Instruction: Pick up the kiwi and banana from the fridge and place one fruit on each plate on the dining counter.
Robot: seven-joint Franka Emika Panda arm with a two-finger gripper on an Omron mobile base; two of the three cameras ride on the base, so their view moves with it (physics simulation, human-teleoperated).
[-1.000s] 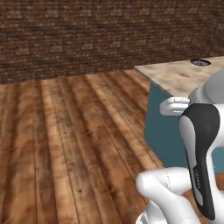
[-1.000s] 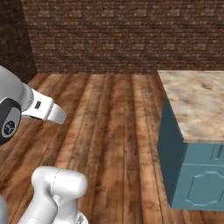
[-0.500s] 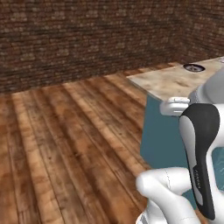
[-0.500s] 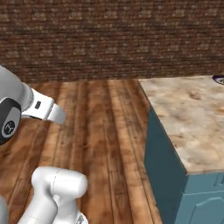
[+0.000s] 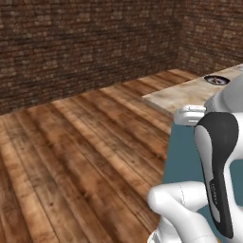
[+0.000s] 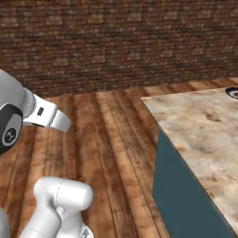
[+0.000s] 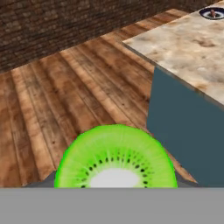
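Note:
The kiwi (image 7: 116, 164), cut face bright lime green with a white core, sits close up at the bottom of the hand view. It lies between the jaws of my gripper (image 7: 116, 185), which is shut on it; a grey finger hides the lower part of the fruit. The dining counter (image 7: 192, 48) with its beige marbled top and teal base stands to the right, also seen in the left base view (image 5: 187, 97) and the right base view (image 6: 204, 135). Far along its top lies a dark plate (image 7: 212, 13) (image 5: 217, 79) (image 6: 234, 93) with a small brownish thing on it, too small to tell.
Wooden plank floor (image 5: 80, 152) stretches ahead and to the left. A dark brick wall (image 6: 116, 42) closes the room behind it. The counter's far corner points to the left.
The whole picture has shifted, so the base has moved: the counter's end has come closer and larger, and the dark plate has come into the right base view. The arm's pose is unchanged.

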